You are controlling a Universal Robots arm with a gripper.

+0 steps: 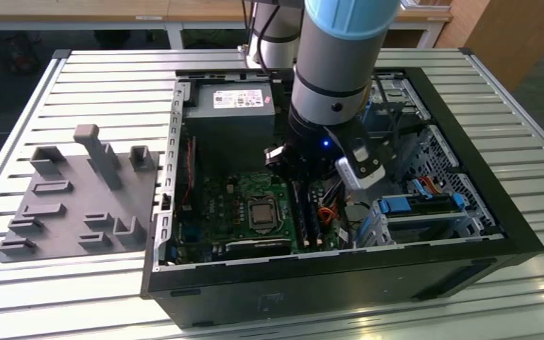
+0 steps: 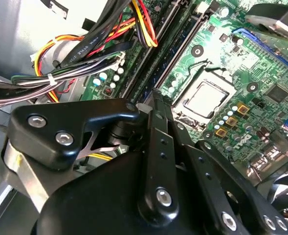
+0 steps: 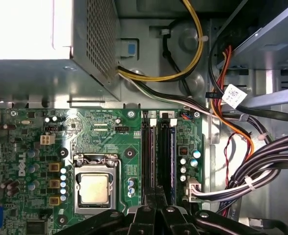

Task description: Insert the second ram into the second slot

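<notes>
Your gripper (image 3: 156,196) is pressed together over the second ram (image 3: 172,156) at 12 o'clock, pushing it into its slot (image 3: 166,156) on the motherboard (image 3: 99,147).

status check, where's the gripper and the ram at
Gripper low over the memory slots, jaws shut. A ram stands in the slots beside it. Cable bundle close alongside, off the slots.

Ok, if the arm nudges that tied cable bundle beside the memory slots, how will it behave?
Probably floppy: the cable bundle sags in loose curves, so it should give way. The white tie likely makes the strands shift together. It seems to end at a plug on the motherboard, so a hard shove may strain that.
</notes>
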